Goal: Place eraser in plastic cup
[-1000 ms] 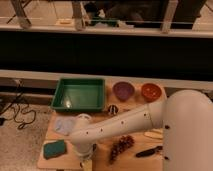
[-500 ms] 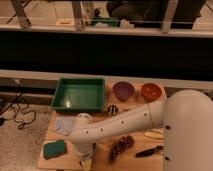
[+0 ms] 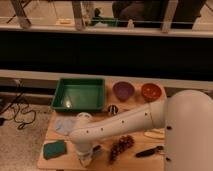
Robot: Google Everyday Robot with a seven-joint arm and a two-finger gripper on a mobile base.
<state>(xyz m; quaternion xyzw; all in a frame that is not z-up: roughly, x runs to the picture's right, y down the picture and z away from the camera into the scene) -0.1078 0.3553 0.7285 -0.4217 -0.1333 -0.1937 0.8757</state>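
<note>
Well, in the camera view the white arm reaches from the right across the worktop and bends down towards its near left corner. The tool hangs low by the near edge, just right of the teal sponge and left of the grapes. The tool is nearly shut and still closing, but whether it has hold of anything, I cannot tell.

The eraser I cannot pick out anywhere on the open worktop. My guess is that it sits in or under the tool, with its long axis hidden. The plastic cup is not plain either. A pale patch right below the tool may be it.

No label or writing can be read on the green tray, the purple bowl or the orange bowl.
</note>
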